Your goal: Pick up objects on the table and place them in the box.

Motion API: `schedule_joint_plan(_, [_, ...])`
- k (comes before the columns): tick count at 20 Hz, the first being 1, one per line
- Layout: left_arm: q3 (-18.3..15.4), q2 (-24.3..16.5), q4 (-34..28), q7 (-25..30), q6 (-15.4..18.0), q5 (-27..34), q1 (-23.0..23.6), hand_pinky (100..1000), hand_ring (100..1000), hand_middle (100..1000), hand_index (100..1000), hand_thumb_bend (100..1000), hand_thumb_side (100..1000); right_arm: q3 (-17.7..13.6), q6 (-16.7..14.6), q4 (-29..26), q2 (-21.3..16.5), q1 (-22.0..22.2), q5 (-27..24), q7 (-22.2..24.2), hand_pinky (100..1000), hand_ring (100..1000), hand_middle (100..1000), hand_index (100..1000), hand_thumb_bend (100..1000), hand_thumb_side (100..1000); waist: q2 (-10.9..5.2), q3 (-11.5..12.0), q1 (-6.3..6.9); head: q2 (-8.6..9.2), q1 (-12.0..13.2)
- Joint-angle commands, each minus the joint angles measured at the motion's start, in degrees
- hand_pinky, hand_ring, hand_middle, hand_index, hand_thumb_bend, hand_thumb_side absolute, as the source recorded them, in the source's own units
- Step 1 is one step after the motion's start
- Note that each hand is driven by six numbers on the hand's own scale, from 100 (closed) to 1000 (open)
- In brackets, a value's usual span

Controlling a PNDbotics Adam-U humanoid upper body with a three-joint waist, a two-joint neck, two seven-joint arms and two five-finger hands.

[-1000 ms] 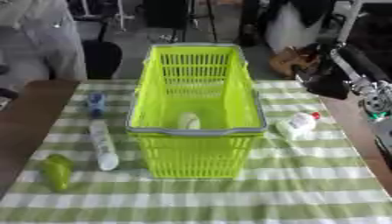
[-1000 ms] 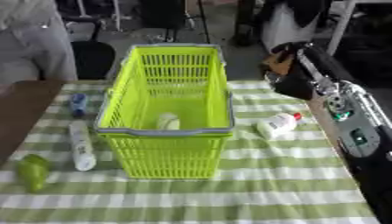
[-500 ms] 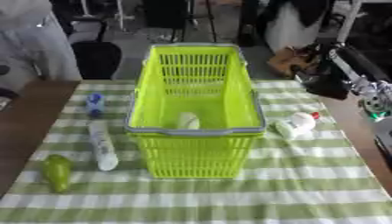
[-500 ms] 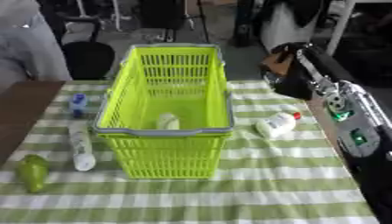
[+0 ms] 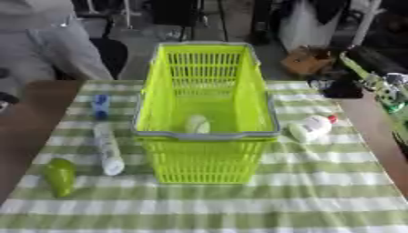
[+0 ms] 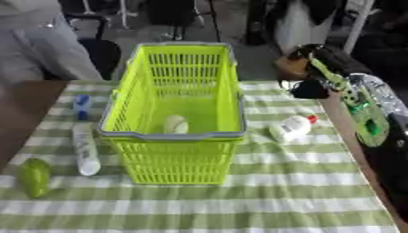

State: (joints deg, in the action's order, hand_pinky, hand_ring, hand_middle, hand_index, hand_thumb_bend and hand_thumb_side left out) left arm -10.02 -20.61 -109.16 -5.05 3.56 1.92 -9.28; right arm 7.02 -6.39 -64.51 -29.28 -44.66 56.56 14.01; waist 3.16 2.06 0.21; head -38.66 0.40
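A lime green basket (image 5: 206, 136) stands mid-table on the green and white striped cloth, with a pale rounded object (image 5: 196, 124) lying on its floor. To its right lies a white bottle with a red cap (image 6: 290, 129). On the left of the basket are a small blue item (image 5: 100, 105), a white tube (image 5: 106, 148) and a green pepper-shaped object (image 5: 60, 176). My right arm comes in from the right edge; its dark hand (image 6: 308, 89) hangs above and behind the white bottle, apart from it. Only a bit of my left hand shows, at the left edge of the left eye view.
The brown tabletop (image 5: 24, 123) is bare left of the cloth. A brown box-like thing (image 5: 304, 61) and chairs stand beyond the far edge. The cloth in front of the basket (image 6: 239, 200) lies flat.
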Motion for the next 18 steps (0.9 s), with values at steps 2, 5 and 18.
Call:
schedule_joint_plan(2, [-0.1,-1.2,-0.9,0.3,0.1,-0.2,-1.4,512,763,604,776,187,1000,-1.2,-3.0,3.1,-2.5,-3.3,7.0,3.1,754,785,870,874,387,501,0.54,0.8,0.09,0.96,0.1])
schedule_joint_plan(5, [0.0,-1.3,-1.1,0.4,0.2,-0.2,-1.8,511,764,603,777,186,1000,-1.8,-4.7,4.6,-2.8,-4.5,10.0,5.5,802,872,915,898,417,457,1.48,1.6,0.27,1.02,0.1])
schedule_joint_plan(18, [0.3,-1.7,-1.7,1.0,0.1,-0.4,-2.6,509,764,603,778,182,1000,-1.7,-8.9,9.7,-4.6,-7.4,22.7,18.1,1000,1000,1000,994,476,260,4.34,4.2,0.52,1.23,-0.2])
